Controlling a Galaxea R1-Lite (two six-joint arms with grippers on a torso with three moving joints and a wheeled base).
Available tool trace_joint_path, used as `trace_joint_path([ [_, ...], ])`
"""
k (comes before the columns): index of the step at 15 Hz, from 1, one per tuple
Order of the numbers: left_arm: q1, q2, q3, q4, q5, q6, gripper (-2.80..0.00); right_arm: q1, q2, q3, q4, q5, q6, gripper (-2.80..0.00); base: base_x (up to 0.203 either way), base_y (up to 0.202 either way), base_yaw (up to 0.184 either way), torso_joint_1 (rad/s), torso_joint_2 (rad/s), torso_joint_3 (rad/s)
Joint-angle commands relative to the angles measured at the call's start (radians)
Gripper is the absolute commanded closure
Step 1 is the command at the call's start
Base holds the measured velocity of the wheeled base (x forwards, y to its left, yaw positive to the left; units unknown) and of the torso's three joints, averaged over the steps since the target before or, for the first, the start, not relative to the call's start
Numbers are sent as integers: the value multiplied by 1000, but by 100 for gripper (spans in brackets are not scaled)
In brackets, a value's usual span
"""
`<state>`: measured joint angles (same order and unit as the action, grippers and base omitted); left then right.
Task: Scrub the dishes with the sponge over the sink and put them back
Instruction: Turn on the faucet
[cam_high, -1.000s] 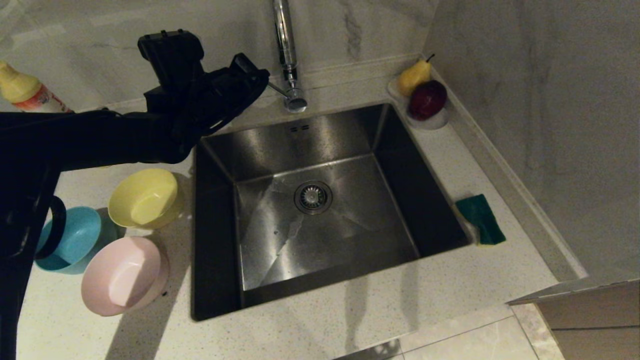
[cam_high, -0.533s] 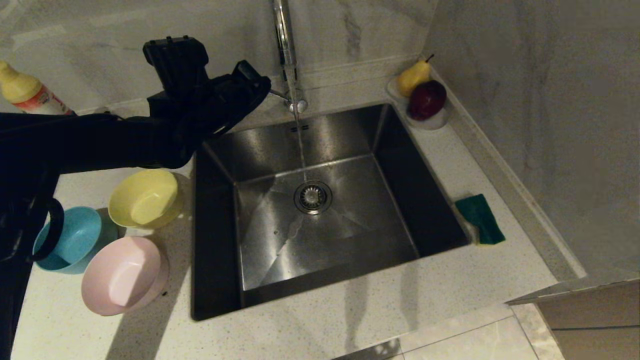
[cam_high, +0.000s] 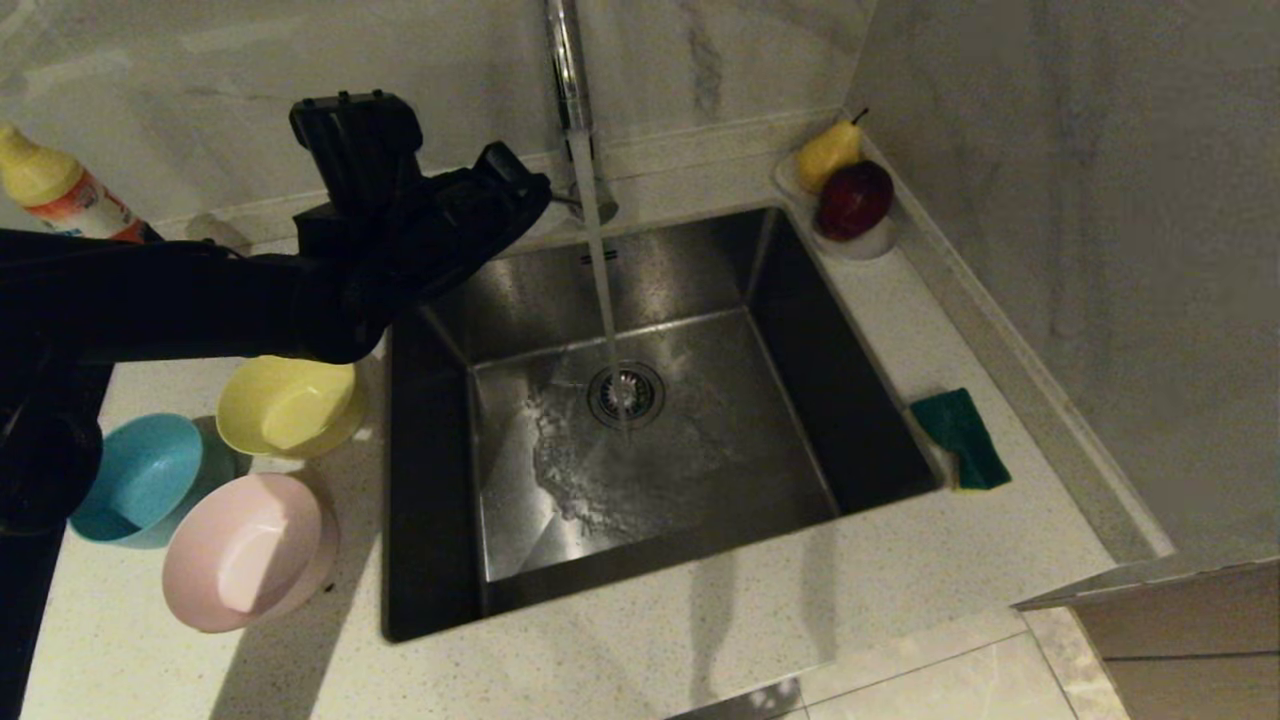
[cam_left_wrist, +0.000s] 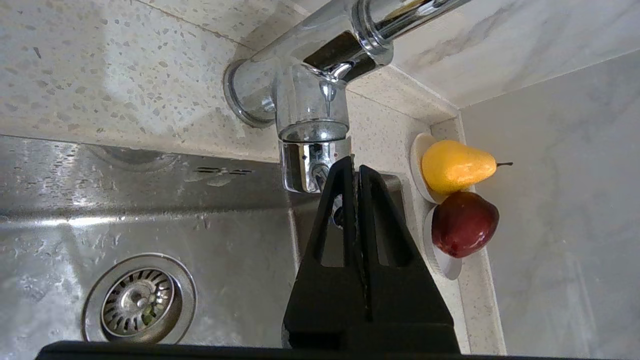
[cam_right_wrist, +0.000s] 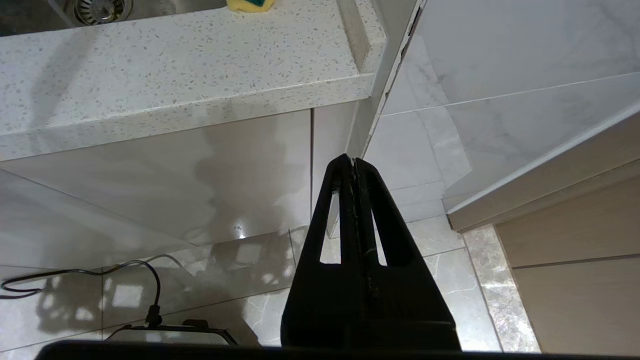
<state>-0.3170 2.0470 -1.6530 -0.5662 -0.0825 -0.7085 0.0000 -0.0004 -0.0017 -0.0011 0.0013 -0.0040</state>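
Note:
The steel sink (cam_high: 650, 290) has water running from the chrome tap (cam_high: 572, 90) onto its drain (cam_high: 626, 394). My left gripper (cam_high: 535, 185) is shut and empty, with its tips right by the lower body of the tap (cam_left_wrist: 310, 100). I cannot tell whether my left gripper (cam_left_wrist: 354, 167) touches it. Three bowls stand on the counter left of the sink: yellow (cam_high: 290, 405), blue (cam_high: 140, 480) and pink (cam_high: 245, 550). The green and yellow sponge (cam_high: 962, 438) lies on the counter right of the sink. My right gripper (cam_right_wrist: 354, 162) hangs shut and empty in front of the counter edge, higher than the counter top, over the floor.
A yellow pear (cam_high: 828, 152) and a red apple (cam_high: 855, 198) sit on small white dishes in the back right corner. A bottle (cam_high: 55, 190) stands at the far left. A wall runs close along the counter's right side, and a cable (cam_right_wrist: 100, 280) lies on the floor.
Water has started to run from the tap and has spread over the sink floor. My left gripper has shifted slightly down and to the right beside the tap.

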Motion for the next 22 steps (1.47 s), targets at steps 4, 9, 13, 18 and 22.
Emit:
trace_joint_path([
  [4, 70, -41, -119, 7, 56, 7, 0, 0, 0, 0, 0, 0, -1, 0, 0, 0, 0, 0, 0, 0],
  [9, 87, -242, -69, 99, 112, 188, 0, 0, 0, 0, 0, 0, -1, 0, 0, 0, 0, 0, 0, 0],
  [13, 88, -492, 202, 109, 294, 483, 0, 0, 0, 0, 0, 0, -1, 0, 0, 0, 0, 0, 0, 0],
  [18, 97, -948, 614, 82, 381, 616, 0, 0, 0, 0, 0, 0, -1, 0, 0, 0, 0, 0, 0, 0],
  [22, 202, -1298, 950, 83, 388, 734, 0, 0, 0, 0, 0, 0, -1, 0, 0, 0, 0, 0, 0, 0],
])
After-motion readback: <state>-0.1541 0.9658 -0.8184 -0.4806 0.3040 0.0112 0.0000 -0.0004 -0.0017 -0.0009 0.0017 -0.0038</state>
